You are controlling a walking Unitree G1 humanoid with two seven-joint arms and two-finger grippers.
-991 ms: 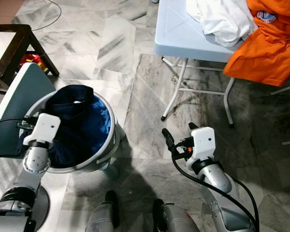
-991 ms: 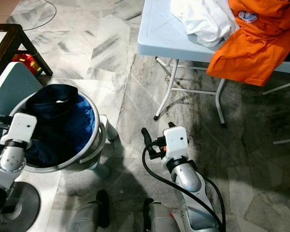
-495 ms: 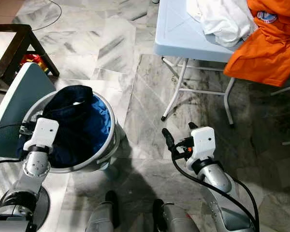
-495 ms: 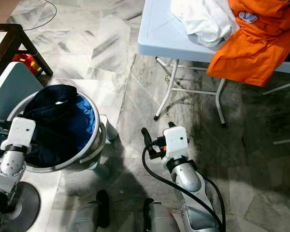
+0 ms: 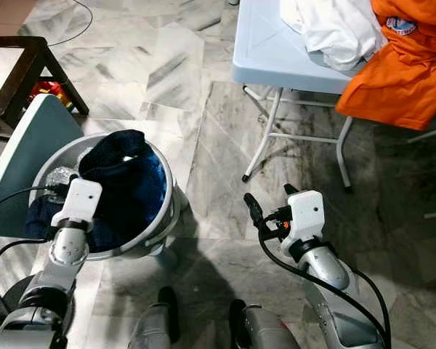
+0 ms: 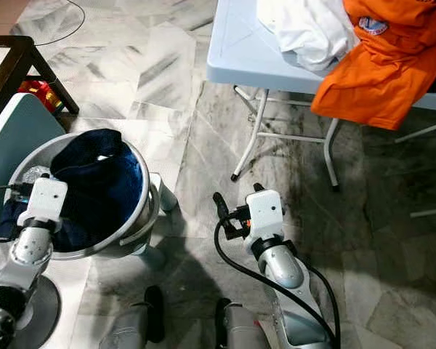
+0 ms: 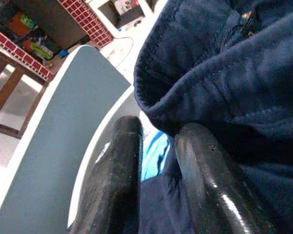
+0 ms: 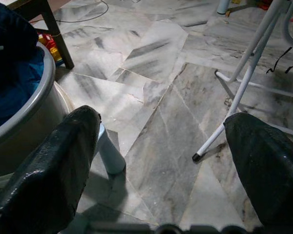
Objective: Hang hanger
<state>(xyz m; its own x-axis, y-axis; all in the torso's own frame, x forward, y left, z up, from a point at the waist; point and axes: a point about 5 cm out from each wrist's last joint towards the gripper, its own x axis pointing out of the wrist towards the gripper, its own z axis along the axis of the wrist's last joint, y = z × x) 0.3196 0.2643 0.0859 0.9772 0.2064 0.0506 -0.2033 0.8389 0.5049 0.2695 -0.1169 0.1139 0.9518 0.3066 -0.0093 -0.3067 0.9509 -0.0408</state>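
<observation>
On your left, the left end effector [image 7: 154, 161] has its fingers partly open beside the navy garment [image 5: 123, 182] in the grey basket [image 5: 163, 218], no hanger is visible, perhaps buried, so lift gently, while the right end effector [image 5: 270, 206] hangs wide open and empty above the floor near the surface [image 5: 265, 51].

We can read no text anywhere. The orange shirt [image 5: 403, 62] on the table [image 5: 265, 51] carries a small round blue and white badge [image 5: 400, 25], but its lettering is too small for us to make out.
</observation>
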